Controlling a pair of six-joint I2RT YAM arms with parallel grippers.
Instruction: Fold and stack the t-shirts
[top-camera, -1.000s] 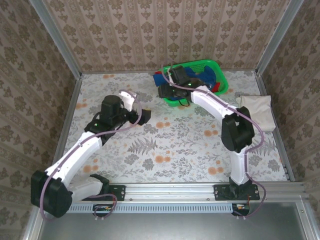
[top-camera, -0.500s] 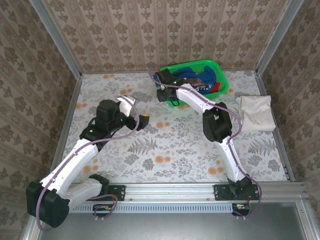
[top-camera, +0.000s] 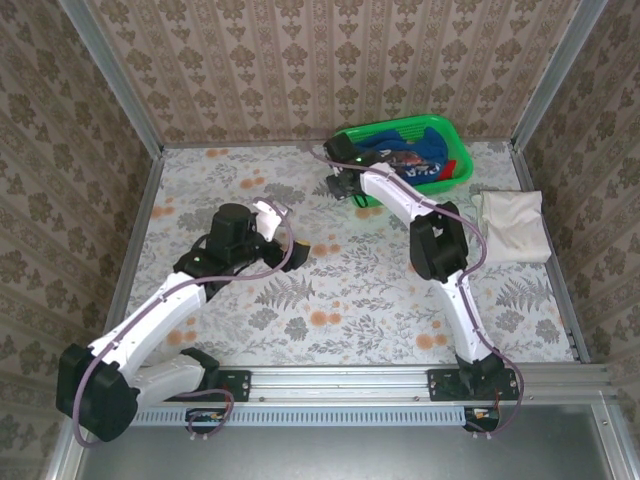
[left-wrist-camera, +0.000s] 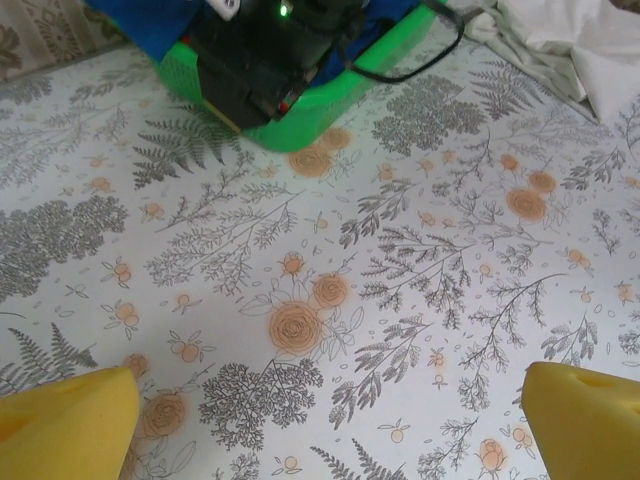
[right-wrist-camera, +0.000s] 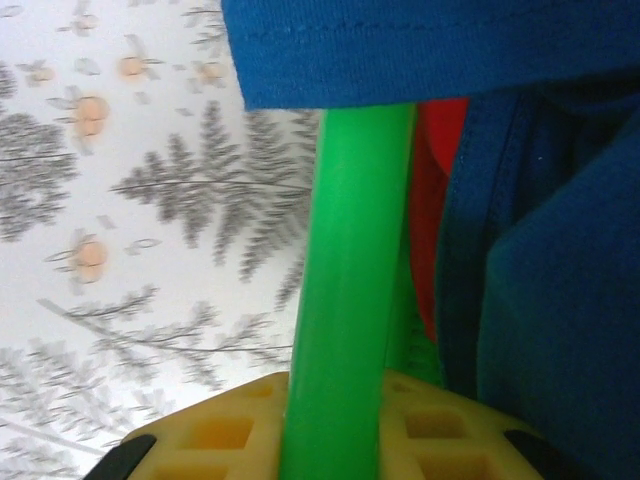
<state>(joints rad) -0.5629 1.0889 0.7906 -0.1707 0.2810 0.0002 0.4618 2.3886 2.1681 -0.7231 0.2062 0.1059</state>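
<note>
The royal-blue t-shirt (top-camera: 420, 150) lies bunched in the green basket (top-camera: 458, 170) at the back of the table. The cream-white t-shirt (top-camera: 515, 222) lies folded at the right edge. My right gripper (top-camera: 345, 185) is at the basket's left end. In the right wrist view the green basket rim (right-wrist-camera: 350, 280) runs between the two yellow fingers (right-wrist-camera: 220, 435), with the blue t-shirt (right-wrist-camera: 420, 50) draped over it. My right gripper (right-wrist-camera: 340, 440) is shut on that rim. My left gripper (top-camera: 292, 248) hangs open over bare table, its yellow fingertips (left-wrist-camera: 70, 425) wide apart.
A red cloth (right-wrist-camera: 435, 200) shows inside the basket beside the blue fabric. In the left wrist view the basket (left-wrist-camera: 300, 115) and the cream-white t-shirt (left-wrist-camera: 580, 40) lie ahead. Metal rails and papered walls (top-camera: 300, 60) close in the flowered table (top-camera: 350, 290).
My right gripper has closed on the basket's left rim, and the basket has shifted to the right. The left arm has swung right and slightly nearer, still open.
</note>
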